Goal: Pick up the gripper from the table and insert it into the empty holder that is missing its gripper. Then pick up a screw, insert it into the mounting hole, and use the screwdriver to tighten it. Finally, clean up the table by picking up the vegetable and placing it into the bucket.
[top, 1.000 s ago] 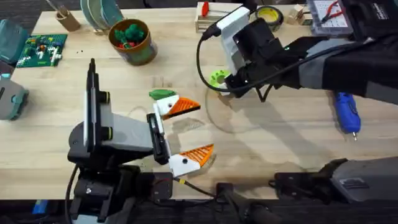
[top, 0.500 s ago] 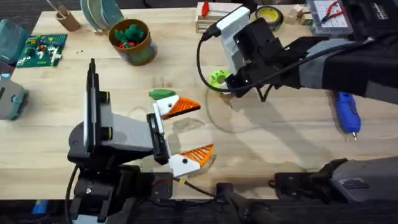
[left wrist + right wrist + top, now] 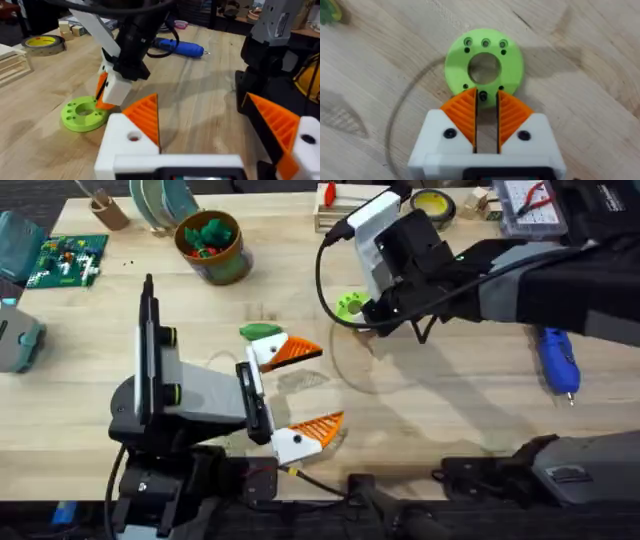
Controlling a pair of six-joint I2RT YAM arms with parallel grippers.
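Right tool (image 3: 486,112) down at counter (image 3: 430,410), pads nearly shut, tips pinching near rim of green disc (image 3: 484,65); narrow gap between pads.

Left tool (image 3: 300,395) spread wide, empty, both orange pads fitted.

Pod (image 3: 262,331) flat on counter, just beyond left tool's upper finger, long axis 3–9 o'clock. Bucket (image 3: 212,248) at pod's 11 o'clock. Left arm nearer pod; right tool well off at pod's 3 o'clock.

Screwdriver (image 3: 558,362) at far right.

A: The disc (image 3: 484,64) is lime green with small dark holes; the screwdriver (image 3: 558,361) is bright blue.

B: The left gripper (image 3: 300,391) has white blocks with ribbed orange pads (image 3: 145,116), the vegetable (image 3: 261,331) is dark green, and the surface (image 3: 450,395) is pale wood grain.
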